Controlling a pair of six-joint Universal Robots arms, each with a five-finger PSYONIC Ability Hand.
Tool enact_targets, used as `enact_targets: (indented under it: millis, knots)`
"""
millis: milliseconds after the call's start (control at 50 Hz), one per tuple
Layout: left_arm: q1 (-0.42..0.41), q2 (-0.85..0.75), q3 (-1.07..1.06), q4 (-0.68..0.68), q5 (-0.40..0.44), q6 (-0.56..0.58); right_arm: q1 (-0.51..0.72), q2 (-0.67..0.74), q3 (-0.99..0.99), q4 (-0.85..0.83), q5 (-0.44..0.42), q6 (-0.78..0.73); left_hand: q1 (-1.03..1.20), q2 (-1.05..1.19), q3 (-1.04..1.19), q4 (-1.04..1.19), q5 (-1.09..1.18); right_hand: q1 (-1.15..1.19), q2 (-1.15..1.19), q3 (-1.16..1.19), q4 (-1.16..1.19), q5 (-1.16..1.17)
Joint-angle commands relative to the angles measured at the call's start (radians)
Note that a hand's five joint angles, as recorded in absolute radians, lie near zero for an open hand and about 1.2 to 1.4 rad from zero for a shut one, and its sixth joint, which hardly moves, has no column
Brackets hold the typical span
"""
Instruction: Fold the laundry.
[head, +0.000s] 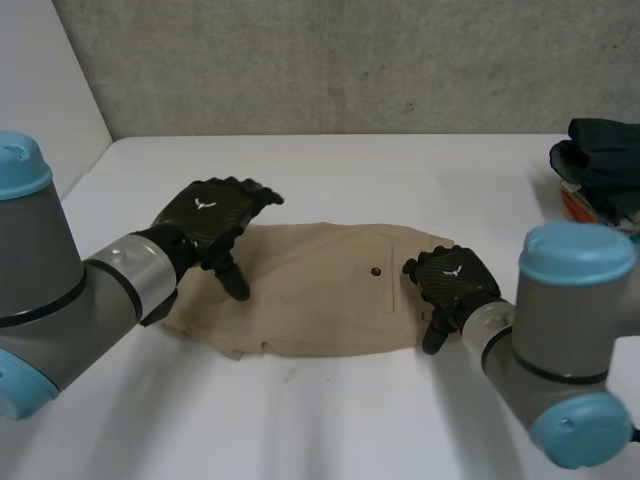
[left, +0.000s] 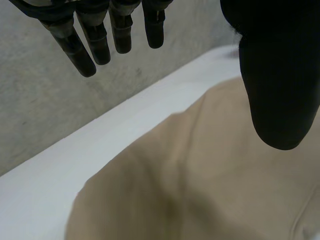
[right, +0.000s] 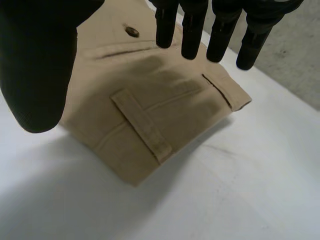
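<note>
Tan trousers (head: 320, 290) lie folded flat across the middle of the white table (head: 330, 420), with a pocket button showing. My left hand (head: 212, 218) hovers over the garment's left end, fingers (left: 90, 42) straight and thumb (left: 280, 75) apart, holding nothing; tan cloth (left: 200, 180) lies below it. My right hand (head: 450, 282) hangs at the garment's right end, above the waistband. Its fingers (right: 192, 30) are straight and spread from the thumb (right: 37, 65), clear of the cloth (right: 150, 115) and its belt loop (right: 142, 125).
A pile of dark clothing (head: 600, 160) sits at the table's far right edge, over something orange. A grey wall (head: 330, 60) runs along the back. Bare tabletop lies in front of the trousers.
</note>
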Motion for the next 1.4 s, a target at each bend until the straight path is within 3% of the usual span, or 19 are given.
enact_targets:
  millis: [20, 100, 140, 160, 280, 380, 520, 580, 720, 800, 820, 920, 960, 1040, 1120, 1140, 1220, 1300, 1400]
  knots:
    - [-0.008, -0.006, 0.019, 0.005, 0.068, -0.050, 0.004, 0.083, -0.027, -0.090, 0.074, -0.058, -0.026, -0.025, -0.030, -0.024, -0.048, 0.263, 0.266, 0.259, 0.265, 0.256]
    - [-0.016, -0.006, 0.025, 0.008, 0.062, -0.054, -0.001, 0.103, -0.035, -0.093, 0.071, -0.067, -0.026, -0.025, -0.030, -0.024, -0.048, 0.384, 0.386, 0.379, 0.385, 0.377]
    - [-0.019, -0.006, 0.027, 0.008, 0.058, -0.056, -0.006, 0.105, -0.032, -0.098, 0.070, -0.069, -0.026, -0.025, -0.030, -0.024, -0.048, 0.650, 0.653, 0.646, 0.652, 0.643]
    - [-0.024, -0.007, 0.029, 0.008, 0.053, -0.056, -0.013, 0.100, -0.029, -0.099, 0.068, -0.070, -0.026, -0.025, -0.030, -0.024, -0.048, 1.061, 1.064, 1.057, 1.063, 1.055]
    - [-0.031, -0.010, 0.029, 0.013, 0.033, -0.059, -0.071, 0.045, -0.001, -0.098, 0.078, -0.080, -0.026, -0.025, -0.030, -0.024, -0.048, 1.066, 1.068, 1.061, 1.067, 1.059]
    - [-0.033, -0.007, 0.026, 0.013, 0.022, -0.060, -0.226, -0.033, 0.057, -0.078, 0.065, -0.133, -0.026, -0.025, -0.030, -0.024, -0.048, 1.066, 1.068, 1.061, 1.067, 1.059]
    - [-0.034, -0.006, 0.024, 0.008, 0.021, -0.067, -0.407, -0.046, 0.062, -0.047, -0.056, -0.372, -0.026, -0.025, -0.030, -0.024, -0.048, 1.066, 1.068, 1.061, 1.067, 1.059]
    - [-0.034, -0.006, 0.025, 0.008, 0.018, -0.067, -0.365, -0.043, 0.044, -0.061, -0.099, -0.458, -0.026, -0.025, -0.030, -0.024, -0.048, 1.066, 1.068, 1.061, 1.067, 1.059]
    - [-0.027, 0.014, 0.027, 0.008, -0.007, -0.080, -0.103, -0.082, -0.002, -0.213, -0.172, -0.592, -0.026, -0.025, -0.030, -0.024, -0.048, 1.066, 1.068, 1.061, 1.067, 1.059]
    - [-0.010, 0.037, 0.029, 0.010, -0.036, -0.102, 0.057, -0.084, 0.013, -0.269, -0.300, -0.620, -0.026, -0.025, -0.030, -0.024, -0.048, 1.066, 1.068, 1.061, 1.067, 1.059]
    - [-0.004, 0.048, 0.029, 0.013, -0.049, -0.111, 0.103, -0.057, 0.017, -0.292, -0.371, -0.623, -0.026, -0.025, -0.030, -0.024, -0.048, 1.066, 1.068, 1.061, 1.067, 1.059]
    - [0.022, 0.071, 0.029, 0.014, -0.089, -0.117, 0.186, 0.020, -0.018, -0.340, -0.501, -0.614, -0.026, -0.025, -0.030, -0.024, -0.048, 1.066, 1.068, 1.061, 1.067, 1.059]
    - [0.032, 0.076, 0.032, 0.016, -0.100, -0.119, 0.195, 0.037, -0.044, -0.335, -0.489, -0.598, -0.026, -0.025, -0.030, -0.024, -0.048, 1.066, 1.068, 1.061, 1.067, 1.059]
    - [0.047, 0.079, 0.045, 0.017, -0.119, -0.120, 0.200, 0.040, -0.071, -0.309, -0.394, -0.499, -0.026, -0.025, -0.030, -0.024, -0.048, -0.147, -0.144, -0.152, -0.145, -0.154]
    - [0.042, 0.076, 0.084, 0.013, -0.123, -0.120, 0.183, -0.035, -0.079, -0.299, -0.251, -0.254, -0.026, -0.025, -0.030, -0.024, -0.048, -0.156, -0.153, -0.160, -0.154, -0.163]
    - [0.035, 0.070, 0.104, 0.011, -0.125, -0.120, 0.159, -0.093, -0.079, -0.286, -0.182, -0.138, -0.026, -0.025, -0.030, -0.024, -0.048, -0.156, -0.153, -0.160, -0.154, -0.163]
    - [-0.010, 0.042, 0.171, 0.010, -0.134, -0.119, 0.070, -0.200, -0.085, -0.176, -0.067, 0.123, -0.026, -0.025, -0.030, -0.024, -0.048, -0.156, -0.153, -0.160, -0.154, -0.163]
    - [-0.075, -0.008, 0.248, 0.010, -0.142, -0.119, -0.025, -0.214, -0.110, -0.040, -0.064, 0.280, -0.026, -0.025, -0.030, -0.024, -0.048, -0.156, -0.153, -0.160, -0.154, -0.163]
    - [-0.184, -0.093, 0.343, 0.008, -0.122, -0.110, -0.116, -0.225, -0.130, 0.083, -0.064, 0.318, -0.026, -0.025, -0.030, -0.024, -0.048, -0.156, -0.153, -0.160, -0.154, -0.163]
